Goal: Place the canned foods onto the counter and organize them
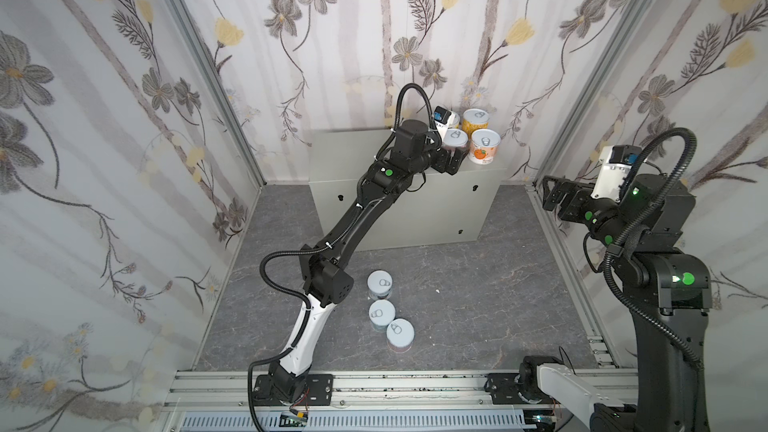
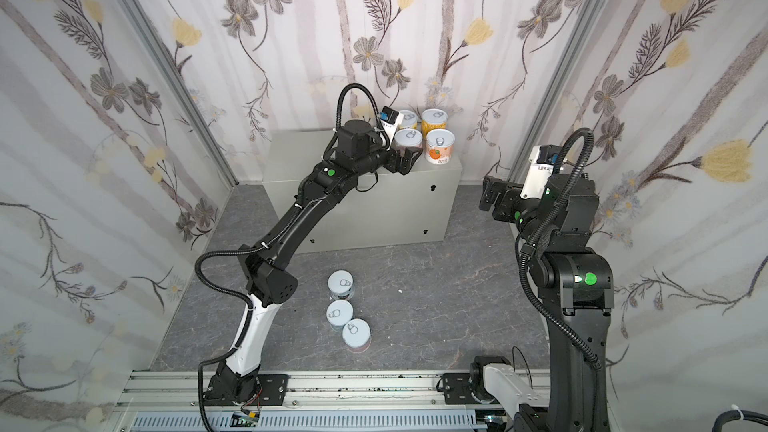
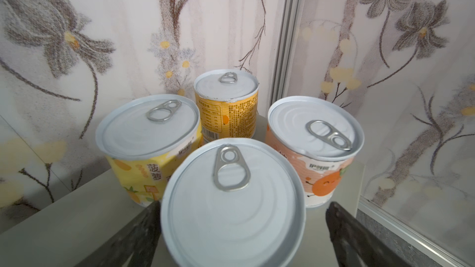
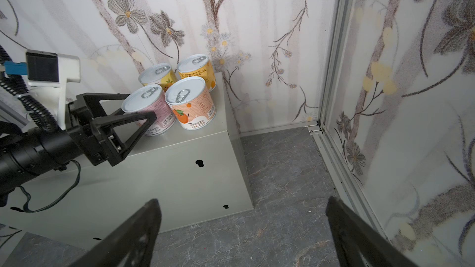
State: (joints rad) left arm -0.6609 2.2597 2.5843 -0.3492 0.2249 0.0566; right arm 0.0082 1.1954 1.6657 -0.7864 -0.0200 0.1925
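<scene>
A: Right wrist view, flowered wall biggest, then grey marbled floor (image 4: 282, 175) and the pale metal counter (image 4: 167, 175) set against the wall (image 4: 257, 21).

B: Claws next?

A: Left claw (image 4: 140, 106) up at the counter's right end as seen from the top views, jaws spread either side of the pink-label can (image 4: 147, 110). Gap visible beside one finger (image 3: 349, 235) in the left wrist view, so released, not gripping. Right claw (image 1: 552, 194) raised off to the side, jaws wide apart, nothing between.

B: And the cans on top?

A: Four, upright, packed two by two at that right end. Pink-label can beside the orange-print can (image 4: 191, 104) at the front edge, pineapple can (image 4: 158, 74) and amber-label can (image 4: 196, 69) behind by the wall. Very close together; touching or not, hard to say.

B: Left to do?

A: Three more down on the floor in both top views, lids up, well apart from the counter: far can (image 1: 380, 284), middle can (image 1: 382, 314), near can (image 1: 400, 333). By that count, just past halfway: four placed, three to lift. Probably next: drawing the left claw clear of the pink-label can without nudging it, then down for a floor can.
</scene>
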